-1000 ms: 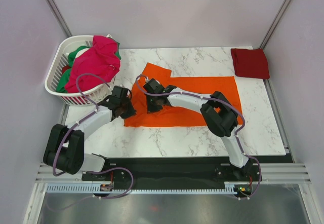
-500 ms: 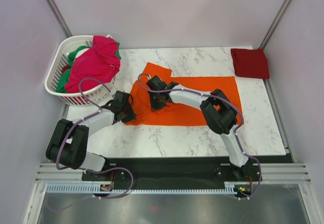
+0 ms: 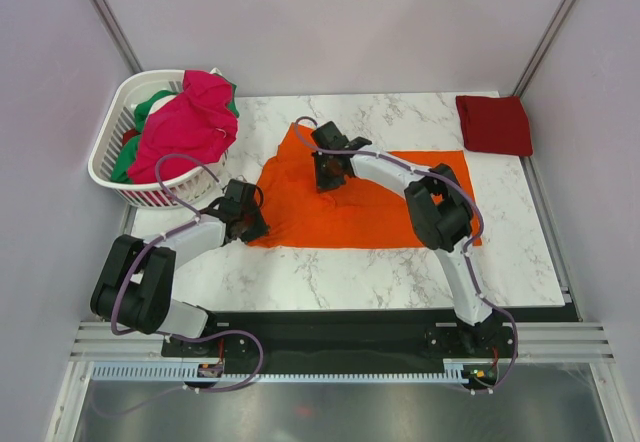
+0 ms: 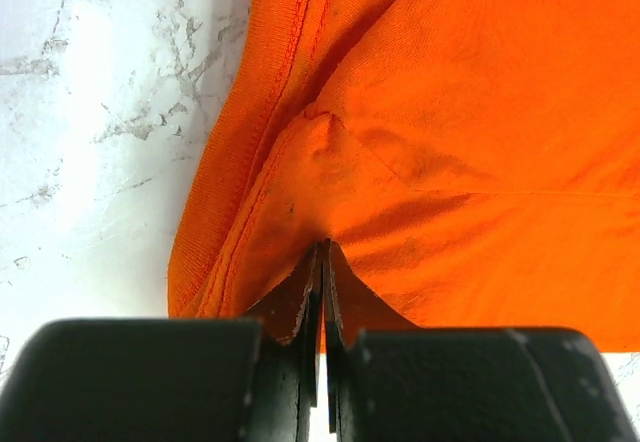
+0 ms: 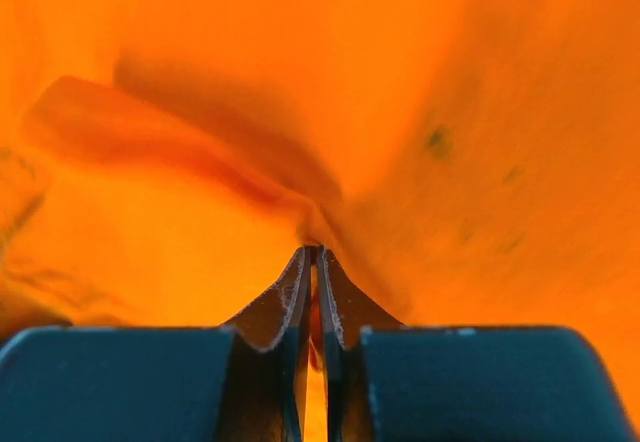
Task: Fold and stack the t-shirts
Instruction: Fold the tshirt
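The bright orange t-shirt (image 3: 360,207) lies across the middle of the marble table. My left gripper (image 3: 250,224) is shut on its near left corner; the cloth (image 4: 420,162) is pinched between the jaws. My right gripper (image 3: 328,172) is shut on the far left part of the orange t-shirt (image 5: 200,222). A dark red t-shirt (image 3: 494,124) lies folded at the far right corner. The magenta-pink t-shirt (image 3: 188,122) and the green t-shirt (image 3: 152,102) lie heaped in the basket.
The white slatted basket (image 3: 118,180) stands at the far left, partly off the table's edge. Bare marble (image 3: 330,277) runs along the near side. Grey walls close in the table on three sides.
My right gripper has moved right and toward the back. My left gripper has stayed in place with its corner.
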`<state>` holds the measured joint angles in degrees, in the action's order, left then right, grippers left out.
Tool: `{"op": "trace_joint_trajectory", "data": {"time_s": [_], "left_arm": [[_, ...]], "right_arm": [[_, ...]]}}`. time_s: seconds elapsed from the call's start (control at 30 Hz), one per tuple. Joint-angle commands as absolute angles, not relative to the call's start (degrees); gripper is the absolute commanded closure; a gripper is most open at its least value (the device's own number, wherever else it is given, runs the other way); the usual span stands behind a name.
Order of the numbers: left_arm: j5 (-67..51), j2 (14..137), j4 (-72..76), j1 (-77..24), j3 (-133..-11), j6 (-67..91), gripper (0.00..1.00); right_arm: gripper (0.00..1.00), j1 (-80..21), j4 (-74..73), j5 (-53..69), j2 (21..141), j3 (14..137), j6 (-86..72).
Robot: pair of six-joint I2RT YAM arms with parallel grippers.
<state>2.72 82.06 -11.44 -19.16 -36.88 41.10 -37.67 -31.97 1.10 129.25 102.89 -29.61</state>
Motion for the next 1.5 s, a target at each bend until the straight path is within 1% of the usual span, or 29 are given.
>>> {"op": "trace_joint_trajectory", "data": {"time_s": [0.0, 0.07, 0.1, 0.13, 0.2, 0.23, 0.3, 0.33, 0.4, 0.43, 0.47, 0.5, 0.53, 0.57, 0.63, 0.7, 0.73, 0.8, 0.83, 0.87, 0.97, 1.17, 1.3, 1.47], "left_arm": [[5.10, 82.44, -12.13, -19.34, -35.59, 41.84, 0.94], [4.83, 82.71, -12.22, -19.34, -36.03, 41.66, 0.94], [4.66, 82.71, -12.22, -19.34, -36.12, 41.49, 0.94], [4.40, 82.44, -12.22, -19.34, -36.21, 41.31, 0.94], [4.13, 81.65, -12.48, -19.34, -36.38, 41.05, 0.92], [3.96, 81.13, -12.57, -19.34, -36.30, 40.96, 0.88], [3.52, 79.11, -13.18, -19.34, -36.65, 40.52, 0.79], [3.34, 78.32, -13.44, -19.42, -36.74, 40.26, 0.68], [3.43, 76.73, -14.49, -19.34, -37.35, 39.99, 0.60], [3.51, 76.38, -15.02, -19.34, -37.61, 39.73, 0.57], [3.78, 76.03, -15.38, -19.34, -38.40, 39.55, 0.57], [4.56, 75.94, -16.16, -19.34, -38.93, 39.46, 0.57], [4.92, 76.11, -16.35, -19.34, -39.46, 39.29, 0.57], [5.10, 76.55, -16.61, -19.34, -40.86, 38.94, 0.57], [5.71, 77.78, -17.57, -19.34, -42.44, 38.58, 0.58], [5.80, 78.92, -17.75, -19.34, -44.64, 38.67, 0.58], [5.89, 79.45, -17.84, -19.34, -45.26, 38.58, 0.58], [6.50, 81.02, -17.75, -19.34, -46.75, 38.32, 0.59], [6.50, 82.86, -17.84, -19.25, -47.28, 37.89, 0.59], [6.42, 84.10, -18.19, -19.25, -48.16, 37.71, 0.59], [5.71, 86.65, -18.54, -19.34, -48.17, 37.79, 0.61], [5.63, 87.10, -18.72, -19.34, -44.22, 39.81, 0.62], [5.01, 84.65, -20.03, -19.51, -40.44, 42.10, 0.62], [4.31, 80.34, -23.72, -19.51, -36.66, 44.47, 0.61]], "right_arm": [[0.84, -35.16, -33.48, -0.18, 132.09, 109.67, -26.99], [0.61, -33.93, -35.33, -0.18, 133.15, 116.08, -25.67], [0.40, -33.75, -35.85, 1.39, 133.76, 118.37, -24.10], [0.34, -33.40, -36.90, 1.58, 134.03, 122.57, -23.04], [0.23, -33.14, -38.31, 1.41, 133.51, 125.58, -21.72], [0.21, -32.79, -38.67, 0.97, 132.64, 125.77, -20.66], [0.18, -32.35, -38.41, -2.80, 128.09, 122.98, -20.39], [0.18, -31.73, -37.97, -4.03, 125.97, 117.83, -20.74], [0.17, -30.77, -34.57, -6.85, 118.15, 110.26, -21.70], [0.17, -29.46, -32.89, -7.03, 115.25, 101.51, -22.84], [0.17, -28.83, -31.39, -7.03, 109.83, 97.25, -23.46], [0.18, -28.22, -29.46, -6.94, 107.60, 93.47, -24.08], [0.18, -26.99, -29.01, -6.77, 105.58, 87.16, -24.69], [0.18, -26.72, -28.48, -6.25, 102.34, 84.32, -25.22], [0.20, -25.76, -27.25, -4.14, 99.85, 77.04, -25.66], [0.21, -24.88, -25.41, -2.38, 97.05, 72.36, -26.98], [0.21, -23.57, -24.44, -0.28, 96.34, 67.81, -27.50], [0.22, -21.46, -21.99, 4.20, 95.19, 63.13, -29.52], [0.22, -18.75, -19.36, 6.74, 95.19, 59.02, -30.31], [0.23, -17.33, -17.94, 11.81, 95.10, 57.15, -30.84], [0.24, -13.45, -15.12, 15.20, 95.71, 52.48, -31.64], [0.24, -10.81, -16.87, 13.19, 94.57, 48.43, -29.97], [0.22, -9.49, -17.93, 13.18, 91.59, 43.78, -29.79], [0.19, -8.35, -19.60, 12.92, 84.05, 36.66, -30.58]]}}
